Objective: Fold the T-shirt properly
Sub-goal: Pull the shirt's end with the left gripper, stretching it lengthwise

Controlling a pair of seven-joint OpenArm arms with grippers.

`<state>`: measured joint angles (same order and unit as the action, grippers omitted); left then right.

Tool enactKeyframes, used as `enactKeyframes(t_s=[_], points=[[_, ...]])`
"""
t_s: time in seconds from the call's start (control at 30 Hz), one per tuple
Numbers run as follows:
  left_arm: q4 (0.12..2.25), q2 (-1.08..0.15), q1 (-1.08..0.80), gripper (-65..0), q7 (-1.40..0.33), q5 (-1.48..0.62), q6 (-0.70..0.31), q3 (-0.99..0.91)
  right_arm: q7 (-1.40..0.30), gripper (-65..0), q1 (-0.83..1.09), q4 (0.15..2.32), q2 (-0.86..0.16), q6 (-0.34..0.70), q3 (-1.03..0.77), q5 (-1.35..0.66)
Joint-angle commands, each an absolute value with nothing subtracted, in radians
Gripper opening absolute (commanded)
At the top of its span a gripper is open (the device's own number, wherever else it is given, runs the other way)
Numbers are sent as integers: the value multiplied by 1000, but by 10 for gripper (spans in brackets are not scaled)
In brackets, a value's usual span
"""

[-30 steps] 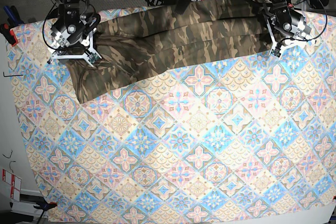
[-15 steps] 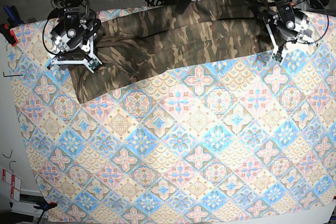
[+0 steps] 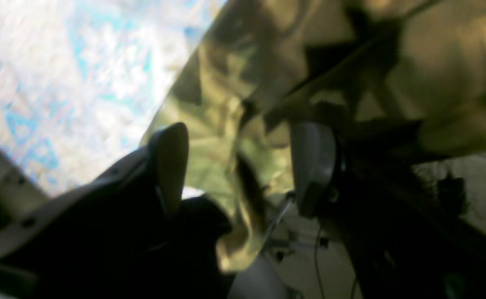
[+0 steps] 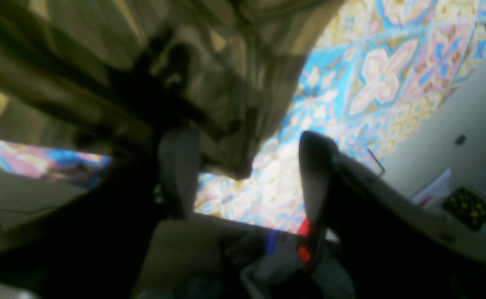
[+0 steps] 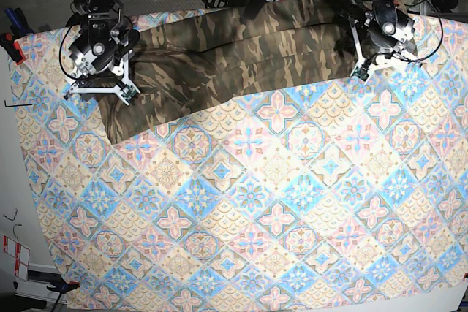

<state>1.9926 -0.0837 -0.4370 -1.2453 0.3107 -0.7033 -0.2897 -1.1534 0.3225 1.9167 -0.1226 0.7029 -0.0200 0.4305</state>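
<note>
Shirt: the T-shirt point(image 5: 219, 49) lies as a long camouflage band across the far end of the tabletop, on the tile-patterned cloth point(image 5: 256, 202); one end droops toward you at the base view's left, the other stops at the far right corner.

Left claw: the left claw point(image 3: 243, 166) sits over the shirt's right-hand end as the base view shows it point(image 5: 358, 71). Its wrist view shows the jaws spread, with a rumpled ridge of fabric running up between them. No pinch yet, as far as the blur lets you judge.

Right claw: the right claw point(image 4: 243, 174) is at the opposite end point(image 5: 121, 85). Jaws spread here too; a hanging corner of shirt dips into the gap, patterned cloth showing beyond it.

Step in hand: probably seating both claws on the shirt's two ends before a lift or fold (my reading, not something shown).

How to do it well: get one clean edge deep between each pair of jaws, not a bunched wad. Make sure you catch shirt only, since the patterned cloth lies directly underneath. Close both sides together so the band stays level.

Risk: thin, slack fabric may slip from a shallow bite; a lopsided grip would skew the fold.
</note>
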Motion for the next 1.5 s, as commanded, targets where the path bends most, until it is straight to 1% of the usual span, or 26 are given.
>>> enactKeyframes(t_s=[0.0,0.07,0.13,0.2,0.3,0.4,0.5,0.6,0.77,0.8,0.9,0.97,1.07,1.2,1.3,1.47], points=[[2012,-87,-437,-271,-1241,289,-698,-292,-1150,-276,318,1933,-130,698,-22,433],[2022,-85,-437,-271,-1239,243,-698,-305,-1148,-276,318,1933,-130,698,-22,433],[2046,-85,-441,-271,-1237,180,-698,-358,-1147,-276,318,1933,-130,698,-22,433],[2060,-85,-440,-271,-1237,65,-698,-426,-1135,-276,318,1933,-128,698,-22,432],[2058,-85,-437,-271,-1244,-165,-698,-545,-1081,-276,318,1933,-128,698,-21,432],[2057,-87,-444,-271,-1245,-312,-698,-644,-1063,-276,318,1933,-128,698,-22,432],[2054,-90,-460,-269,-1245,-312,-698,-717,-1047,-276,318,1934,-128,698,-22,427],[2051,-99,-501,-266,-1245,-271,-698,-736,-998,-276,318,1934,-128,698,-25,427],[2048,-119,-568,-257,-1245,-268,-698,-811,-987,-276,318,1931,-127,698,-21,427],[2048,-119,-572,-240,-1245,-268,-698,-825,-987,-276,318,1931,-127,698,-21,427],[2048,-116,-585,-143,-1245,-268,-698,-851,-986,-276,318,1931,-127,698,-21,427],[2048,-116,-593,-102,-1239,-269,-698,-849,-986,-276,318,1929,-127,698,-21,427],[2025,-119,-585,-100,-1234,-278,-698,-851,-986,-276,318,1929,-127,698,-21,427],[1971,-124,-590,-97,-1165,-406,-698,-849,-986,-276,323,1929,-127,698,-21,427],[1902,-163,-593,-99,-1144,-513,-698,-851,-986,-276,325,1929,-128,698,-21,427],[1747,-234,-593,-100,-1145,-634,-698,-851,-984,-276,326,1929,-131,698,-21,427]])
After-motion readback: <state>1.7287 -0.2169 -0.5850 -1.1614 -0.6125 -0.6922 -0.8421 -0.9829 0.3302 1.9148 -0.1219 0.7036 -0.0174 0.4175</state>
